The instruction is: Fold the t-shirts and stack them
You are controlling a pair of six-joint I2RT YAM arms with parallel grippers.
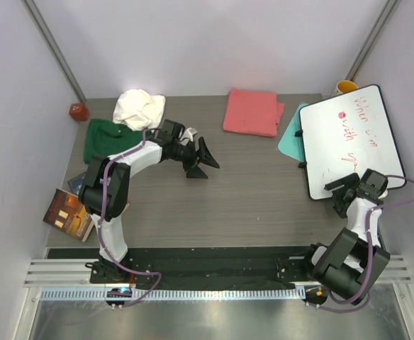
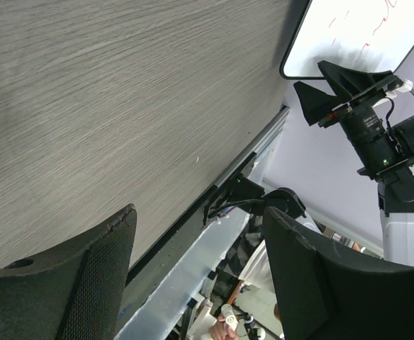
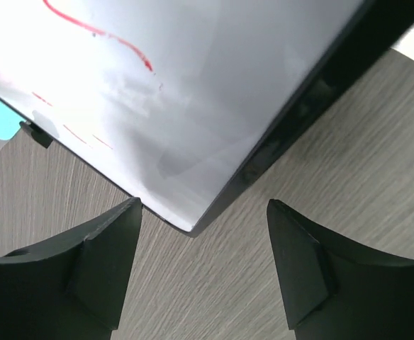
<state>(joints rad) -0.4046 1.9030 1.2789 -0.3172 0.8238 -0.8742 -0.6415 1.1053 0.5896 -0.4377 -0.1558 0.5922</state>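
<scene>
Shows three t-shirts on the tabletop (image 1: pixel 264 191): white one (image 1: pixel 140 108) bunched, dark green one (image 1: pixel 106 140) spread beside it, coral-pink one (image 1: pixel 252 111) folded flat. Shows left jaws and right jaws apart, empty.

Overhead view looks down on the table (image 1: pixel 249 205); both wrist views share the whiteboard (image 1: pixel 345 138).
</scene>
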